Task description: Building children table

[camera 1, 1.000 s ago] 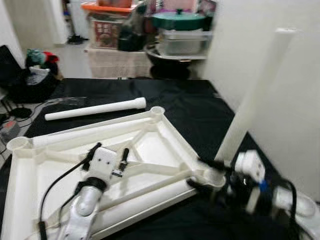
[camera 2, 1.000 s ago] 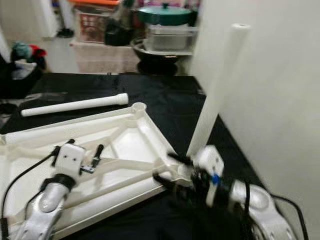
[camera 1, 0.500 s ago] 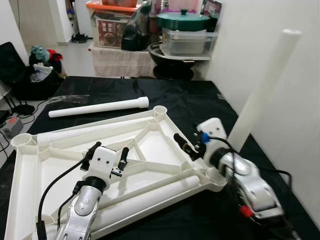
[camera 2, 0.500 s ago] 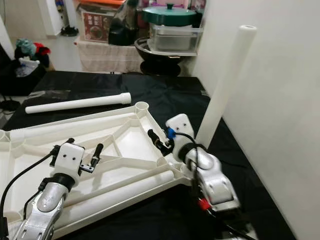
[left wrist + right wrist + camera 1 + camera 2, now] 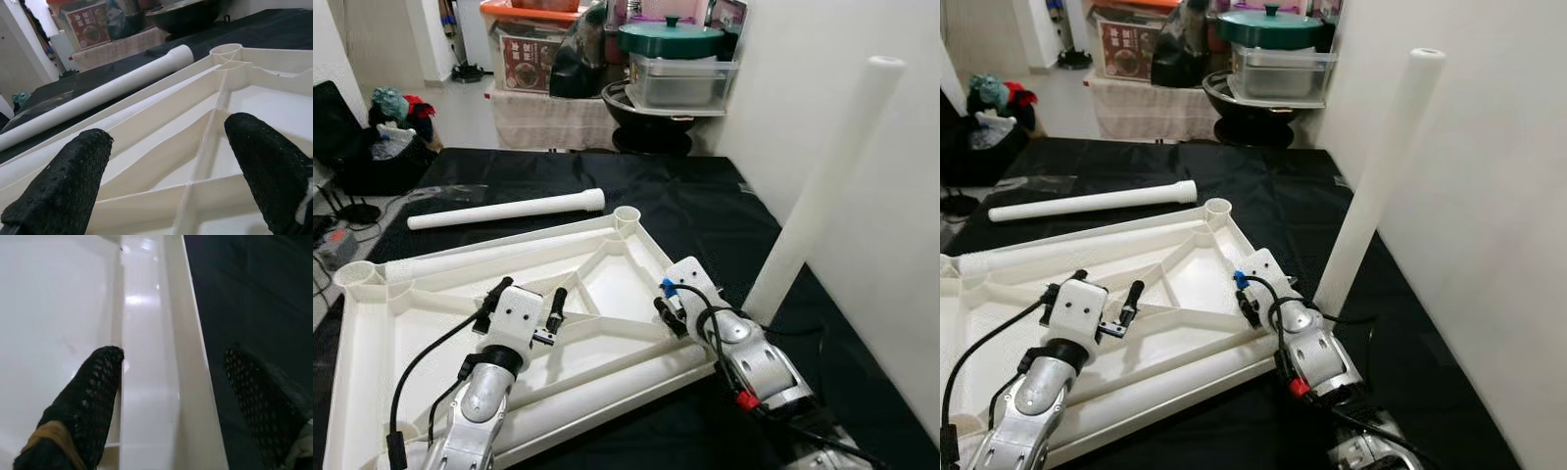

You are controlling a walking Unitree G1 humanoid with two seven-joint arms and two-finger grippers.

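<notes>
An upturned white tabletop (image 5: 607,279) with ribs and corner sockets lies on a black cloth. My left gripper (image 5: 527,296) hovers open over its ribs, nothing between the fingertips (image 5: 85,156). Open as well, my right gripper (image 5: 663,311) straddles the tabletop's right rim (image 5: 161,347). One white leg (image 5: 822,186) stands upright in the tabletop's near right corner socket, its foot beside my right arm. A second leg (image 5: 509,210) lies on the cloth beyond the tabletop. Two more legs lie along the tabletop's far edge (image 5: 489,257) and near edge (image 5: 607,384).
A white wall (image 5: 901,294) runs close along the right. Behind the cloth stand a low shelf with a green-lidded pot (image 5: 671,39), a metal tray and boxes (image 5: 524,59). Dark bags (image 5: 372,147) and cables lie on the floor at the left.
My right arm has swung from the near right corner by the standing leg's foot inward to the tabletop's right rim. The left gripper has stayed put.
</notes>
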